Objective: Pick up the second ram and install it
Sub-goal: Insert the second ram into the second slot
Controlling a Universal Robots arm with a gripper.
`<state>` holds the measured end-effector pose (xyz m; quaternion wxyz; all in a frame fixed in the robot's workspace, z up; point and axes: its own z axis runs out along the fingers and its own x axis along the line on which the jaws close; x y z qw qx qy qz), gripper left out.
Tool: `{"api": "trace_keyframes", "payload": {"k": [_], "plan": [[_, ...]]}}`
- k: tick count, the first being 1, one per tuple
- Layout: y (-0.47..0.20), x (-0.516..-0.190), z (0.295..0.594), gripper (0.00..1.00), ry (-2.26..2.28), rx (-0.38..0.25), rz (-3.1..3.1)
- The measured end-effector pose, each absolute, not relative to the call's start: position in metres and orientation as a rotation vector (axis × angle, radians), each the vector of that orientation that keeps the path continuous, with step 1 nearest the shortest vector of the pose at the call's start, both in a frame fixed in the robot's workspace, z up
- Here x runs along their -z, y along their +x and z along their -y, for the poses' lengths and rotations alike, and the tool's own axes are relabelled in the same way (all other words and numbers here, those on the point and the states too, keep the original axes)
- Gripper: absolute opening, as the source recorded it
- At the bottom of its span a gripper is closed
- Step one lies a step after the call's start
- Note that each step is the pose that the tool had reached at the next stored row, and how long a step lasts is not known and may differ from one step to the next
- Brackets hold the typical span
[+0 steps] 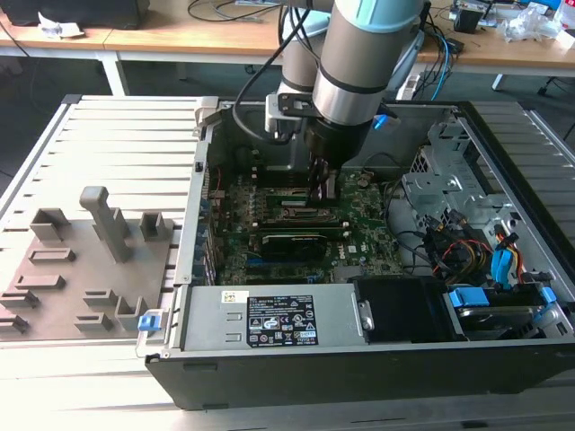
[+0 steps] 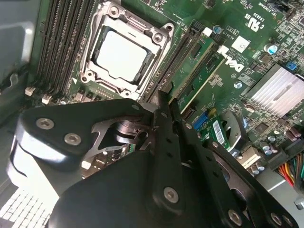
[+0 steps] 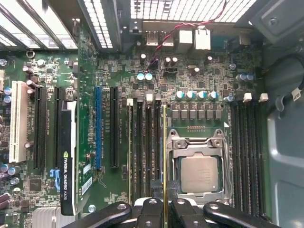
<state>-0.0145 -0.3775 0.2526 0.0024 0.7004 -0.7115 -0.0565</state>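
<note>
The gripper (image 3: 164, 209) is seen lowered inside the open computer case (image 1: 503, 359), its black metal fingers (image 3: 151, 209) pinched on the second ram (image 3: 164, 156), which is held on edge between them beside the CPU socket (image 3: 199, 171). The stick is shown edge-on in the first wrist view as a thin, straight, yellow-green line running out from the fingertips over the dark memory slots (image 3: 145, 142). The green motherboard (image 1: 359, 242) is studded with small chips and round capacitors.
</note>
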Motion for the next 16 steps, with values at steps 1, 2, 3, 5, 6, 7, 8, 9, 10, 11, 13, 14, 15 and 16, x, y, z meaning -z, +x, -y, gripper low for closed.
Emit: {"api": "trace_keyframes", "payload": {"k": [1, 2, 3, 5, 6, 7, 8, 9, 10, 11, 13, 14, 15, 16], "plan": [[-0.014, -0.25, 0.378, 0.14, 2.197, 0.177, 2.232], [-0.014, -0.249, 0.379, 0.14, 2.197, 0.177, 2.232], [-0.015, -0.247, 0.381, 0.14, 2.197, 0.178, 2.232], [-0.016, -0.245, 0.385, 0.14, 2.197, 0.178, 2.232], [-0.017, -0.244, 0.386, 0.14, 2.197, 0.178, 2.232], [-0.018, -0.243, 0.386, 0.14, 2.197, 0.178, 2.232], [-0.019, -0.241, 0.386, 0.14, 2.197, 0.178, 2.232], [-0.019, -0.239, 0.386, 0.14, 2.197, 0.178, 2.232], [-0.02, -0.236, 0.386, 0.14, 2.197, 0.178, 2.232], [-0.02, -0.235, 0.386, 0.14, 2.197, 0.178, 2.232], [-0.022, -0.232, 0.386, 0.14, 2.197, 0.178, 2.232], [-0.022, -0.231, 0.386, 0.14, 2.198, 0.178, 2.232], [-0.022, -0.23, 0.386, 0.14, 2.197, 0.178, 2.232], [-0.022, -0.23, 0.386, 0.14, 2.197, 0.178, 2.232]]}}
